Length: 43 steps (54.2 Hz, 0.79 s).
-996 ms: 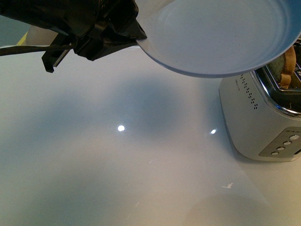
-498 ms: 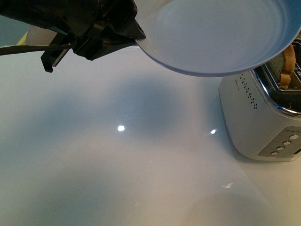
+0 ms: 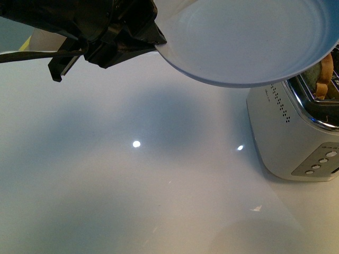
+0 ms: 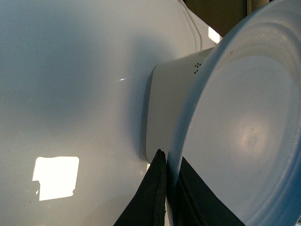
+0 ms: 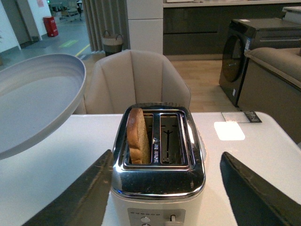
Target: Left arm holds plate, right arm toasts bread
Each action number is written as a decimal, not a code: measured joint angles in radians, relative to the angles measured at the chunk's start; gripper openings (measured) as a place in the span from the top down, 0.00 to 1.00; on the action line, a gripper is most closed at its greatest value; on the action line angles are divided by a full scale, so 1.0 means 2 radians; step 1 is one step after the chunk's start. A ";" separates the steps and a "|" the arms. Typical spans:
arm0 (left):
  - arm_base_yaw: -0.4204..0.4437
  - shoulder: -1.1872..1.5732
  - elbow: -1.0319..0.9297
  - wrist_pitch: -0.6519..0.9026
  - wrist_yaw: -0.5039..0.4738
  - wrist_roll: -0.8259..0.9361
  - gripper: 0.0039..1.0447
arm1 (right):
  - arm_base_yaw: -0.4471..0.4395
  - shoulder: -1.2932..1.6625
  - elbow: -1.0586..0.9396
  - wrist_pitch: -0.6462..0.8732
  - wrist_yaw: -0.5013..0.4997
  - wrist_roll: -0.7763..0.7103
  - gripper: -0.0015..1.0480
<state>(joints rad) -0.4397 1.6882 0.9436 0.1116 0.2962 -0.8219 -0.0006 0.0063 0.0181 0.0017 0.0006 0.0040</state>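
My left gripper point(image 3: 153, 39) is shut on the rim of the pale blue-white plate point(image 3: 249, 37) and holds it in the air, tilted, beside and above the toaster point(image 3: 296, 137). In the left wrist view the black fingers point(image 4: 157, 188) pinch the plate point(image 4: 240, 132) edge. The bread point(image 5: 138, 135) stands upright in one toaster point(image 5: 159, 183) slot, its top sticking out; the bread point(image 3: 323, 76) shows partly behind the plate in the front view. My right gripper point(image 5: 174, 188) is open, its fingers short of the toaster and higher than it, touching nothing.
The white glossy table point(image 3: 132, 185) spreads left of the toaster. Buttons point(image 3: 320, 161) and a lever point(image 5: 172, 219) sit on the toaster's front end. Behind the table stands a beige chair point(image 5: 136, 80); a washing machine point(image 5: 240, 52) is further back.
The plate and left gripper shifted very slightly, and the right gripper opened; otherwise nothing has visibly moved.
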 joint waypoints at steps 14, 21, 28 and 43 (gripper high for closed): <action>-0.011 0.000 0.029 -0.116 -0.196 -0.029 0.97 | 0.000 0.000 0.000 0.000 0.000 0.000 0.09; 0.012 -0.005 0.036 -0.113 -0.166 -0.026 0.97 | 0.000 0.000 0.000 0.000 -0.001 0.000 0.09; 0.054 -0.007 0.037 -0.097 -0.127 0.001 0.97 | 0.000 0.000 0.000 0.000 0.000 0.000 0.09; 0.226 0.039 0.037 -0.068 -0.003 0.160 0.97 | 0.000 0.000 0.000 0.000 0.000 0.000 0.09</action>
<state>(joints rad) 0.0124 1.7660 1.0168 -0.0235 0.2909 -0.5014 -0.0006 0.0055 0.0181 0.0013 -0.0002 0.0040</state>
